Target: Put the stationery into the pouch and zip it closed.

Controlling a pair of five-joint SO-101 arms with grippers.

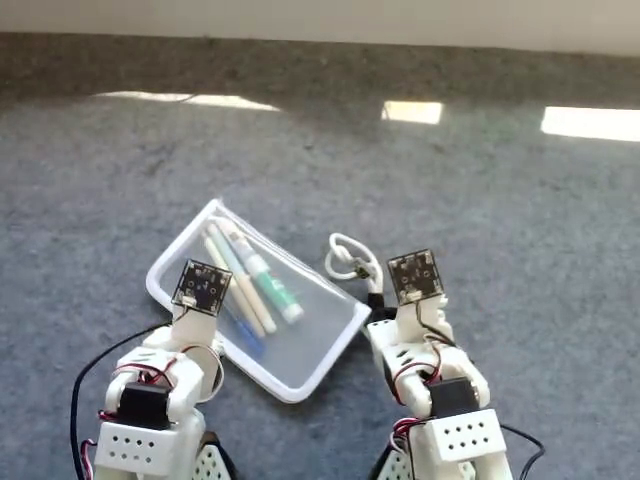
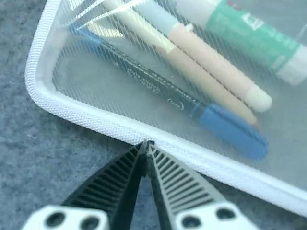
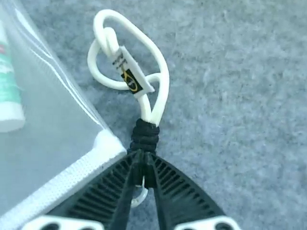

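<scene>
From above we see the pouch (image 1: 318, 335) lying flat on the grey felt (image 1: 500, 200), with the pens (image 1: 245, 290) inside it. The left arm (image 1: 165, 390) is at one long side of the pouch. The right arm (image 1: 435, 380) is at the pouch's corner, by the white cord loop (image 1: 350, 262). From the left wrist we see the left gripper (image 2: 146, 146) pinched tight on the pouch's white edge (image 2: 72, 112), close to a blue pen (image 2: 230, 129) inside. From the right wrist we see the right gripper (image 3: 141, 155) squeezed tight on the zip pull (image 3: 144, 136) at the pouch's corner.
</scene>
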